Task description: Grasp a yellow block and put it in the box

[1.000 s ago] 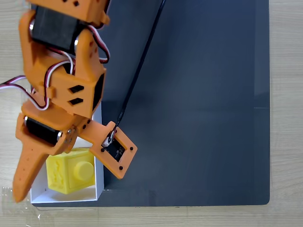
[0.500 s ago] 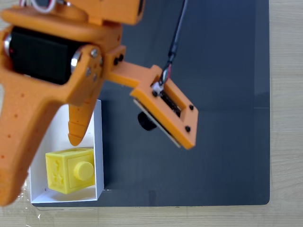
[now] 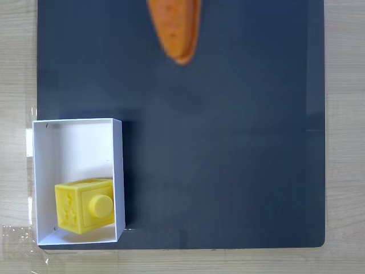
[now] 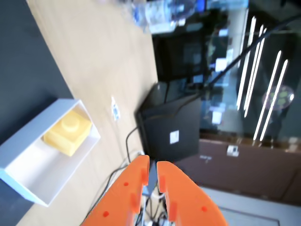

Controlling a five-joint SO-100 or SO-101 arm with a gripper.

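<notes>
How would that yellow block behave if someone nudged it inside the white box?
The yellow block looks like rigid moulded plastic, so it would probably slide rather than bend. Its flat cube faces make rolling unlikely. It sits near one end of the box, whose thin walls would likely stop it.

dark mat (image 3: 239,142) on pale wooden table (image 3: 345,142) — black cabinet (image 4: 171,127), long ceiling lights (image 4: 263,84) beyond

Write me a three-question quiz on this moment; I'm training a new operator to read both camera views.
1. True or false: the yellow block lies inside the box.
2. In the fixed view, which end of the box holds the block: upper or lower?
3. In the wrist view, the gripper fingertips are: A) wide apart B) nearly together, holding nothing C) clamped on the block.

Key: 1 true; 2 lower; 3 B.
</notes>
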